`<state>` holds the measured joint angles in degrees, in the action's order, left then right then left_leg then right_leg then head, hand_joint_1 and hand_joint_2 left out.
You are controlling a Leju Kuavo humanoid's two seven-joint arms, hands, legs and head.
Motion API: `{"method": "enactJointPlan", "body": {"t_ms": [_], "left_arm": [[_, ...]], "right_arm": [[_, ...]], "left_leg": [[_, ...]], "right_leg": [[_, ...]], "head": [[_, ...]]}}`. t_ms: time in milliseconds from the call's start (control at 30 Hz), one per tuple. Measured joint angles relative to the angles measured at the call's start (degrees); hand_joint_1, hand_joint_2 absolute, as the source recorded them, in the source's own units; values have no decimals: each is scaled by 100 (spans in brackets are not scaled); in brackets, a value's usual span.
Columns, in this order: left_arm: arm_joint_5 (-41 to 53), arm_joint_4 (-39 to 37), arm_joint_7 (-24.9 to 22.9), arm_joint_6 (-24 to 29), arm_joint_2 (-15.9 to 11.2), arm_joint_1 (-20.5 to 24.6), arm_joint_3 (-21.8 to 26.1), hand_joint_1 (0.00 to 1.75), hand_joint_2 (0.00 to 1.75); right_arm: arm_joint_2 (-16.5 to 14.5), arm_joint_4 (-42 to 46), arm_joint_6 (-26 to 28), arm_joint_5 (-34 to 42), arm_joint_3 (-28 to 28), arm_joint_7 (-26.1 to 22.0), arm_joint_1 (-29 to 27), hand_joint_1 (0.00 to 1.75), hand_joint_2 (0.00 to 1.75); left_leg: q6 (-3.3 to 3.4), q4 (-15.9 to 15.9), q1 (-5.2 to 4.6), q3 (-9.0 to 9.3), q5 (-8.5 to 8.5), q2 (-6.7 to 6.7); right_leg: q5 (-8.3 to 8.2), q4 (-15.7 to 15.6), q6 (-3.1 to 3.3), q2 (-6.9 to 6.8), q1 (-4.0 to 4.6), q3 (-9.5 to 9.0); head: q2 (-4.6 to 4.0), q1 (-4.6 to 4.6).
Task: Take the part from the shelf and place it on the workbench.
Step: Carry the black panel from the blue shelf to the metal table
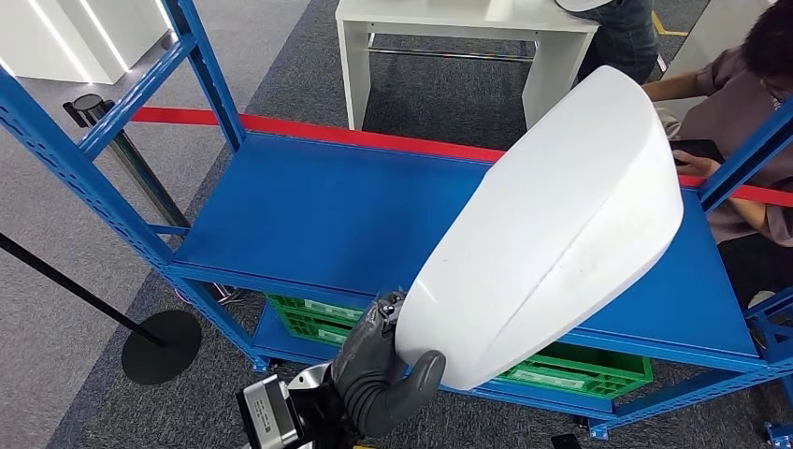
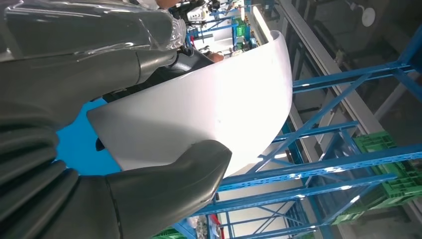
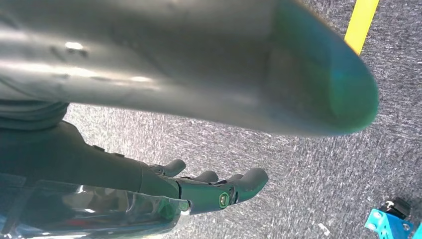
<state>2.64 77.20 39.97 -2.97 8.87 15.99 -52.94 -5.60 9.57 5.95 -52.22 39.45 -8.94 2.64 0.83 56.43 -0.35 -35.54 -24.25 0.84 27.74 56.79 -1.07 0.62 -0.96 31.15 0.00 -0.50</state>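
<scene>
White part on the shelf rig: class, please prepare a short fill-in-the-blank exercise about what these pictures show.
1. The white part is held by the ____ robot hand.
2. The shelf is painted ____.
3. Below the shelf sit ____ crates.
4. The right robot hand holds ____.

Missing words: left; blue; green; nothing

Head view: high up, looking forward and down onto blue shelf (image 1: 309,220). Left wrist view: close behind hand, sharing white part (image 1: 552,234) with head view. Right wrist view: facing carpet (image 3: 298,174).
</scene>
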Motion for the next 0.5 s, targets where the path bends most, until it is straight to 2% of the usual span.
{"method": "enactJointPlan", "body": {"t_ms": [333,500], "left_arm": [[22,-3,1,-114,0,-2,46,175,175],[22,-32,1,-166,-2,-2,51,175,175]], "right_arm": [[0,0,-6,-2,0,-2,5,0,0],[-7,0,-22,-2,1,-2,5,0,0]], "left_leg": [[0,0,0,0,0,0],[40,24,-22,-1,-31,6]], "right_leg": [[0,0,0,0,0,1],[5,-9,-22,0,-21,-10]], "head": [[0,0],[0,-6]]}}
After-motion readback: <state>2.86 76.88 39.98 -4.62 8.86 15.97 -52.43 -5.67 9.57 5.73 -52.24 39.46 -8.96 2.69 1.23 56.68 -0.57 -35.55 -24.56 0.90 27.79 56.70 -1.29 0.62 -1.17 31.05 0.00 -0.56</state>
